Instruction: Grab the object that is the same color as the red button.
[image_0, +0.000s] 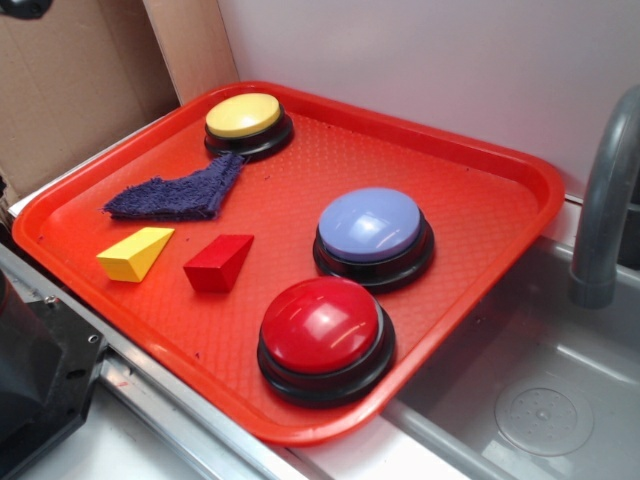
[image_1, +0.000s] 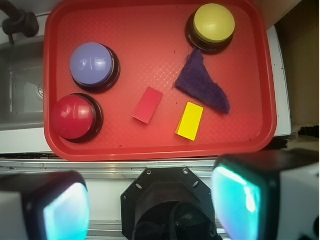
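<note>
Nearest, the claw (image_1: 150, 200) hangs spread and empty, well back from the tray (image_1: 55, 60), likely so the wrist view takes in everything before a choice. On the tray's near half sits the red button (image_1: 74, 116), with the red block (image_1: 148, 104) lying flat beside the yellow block (image_1: 190, 120), clear of both neighbours, so it should be easy to pinch. Farther on lie a purple cloth (image_1: 202, 84), a lavender button (image_1: 92, 63) and a yellow button (image_1: 214, 23).
</note>
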